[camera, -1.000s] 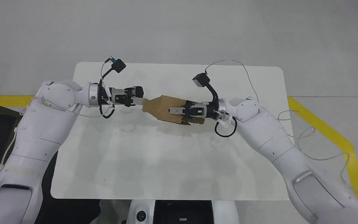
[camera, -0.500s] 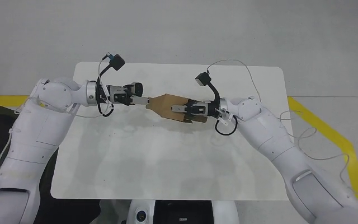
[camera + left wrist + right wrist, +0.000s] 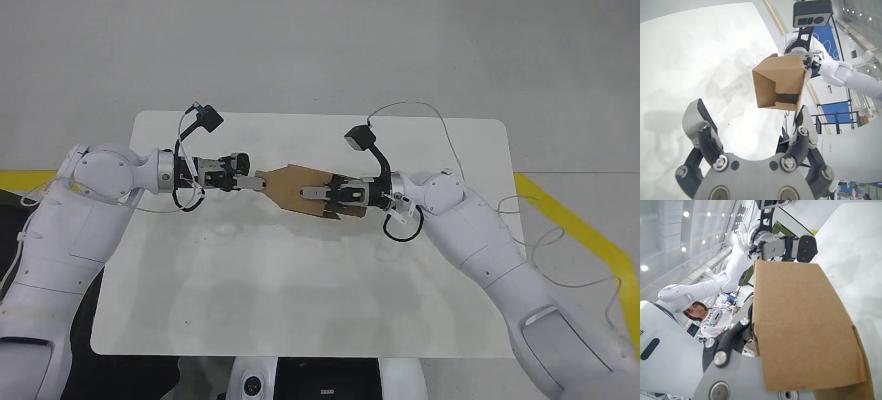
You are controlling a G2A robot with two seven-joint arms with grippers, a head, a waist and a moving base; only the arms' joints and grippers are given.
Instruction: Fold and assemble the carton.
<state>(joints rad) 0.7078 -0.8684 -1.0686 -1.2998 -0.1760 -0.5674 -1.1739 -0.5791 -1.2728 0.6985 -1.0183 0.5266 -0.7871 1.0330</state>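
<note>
The carton (image 3: 290, 188) is clamped, seemingly, in the right tool (image 3: 320, 194); the left tool (image 3: 751, 106) is spread open beside it

Left gripper (image 3: 751, 108): jaws stood wide apart.
Carton (image 3: 778, 79): just ahead of the jaws, open end toward them, flap edge beside one fingertip.
Right gripper (image 3: 811, 65): clamped its far side.
Table (image 3: 687, 56): beneath the jaws.

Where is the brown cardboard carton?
Top view: brown cardboard carton held by the right gripper over the white table's far middle, open left gripper at its other end.
</note>
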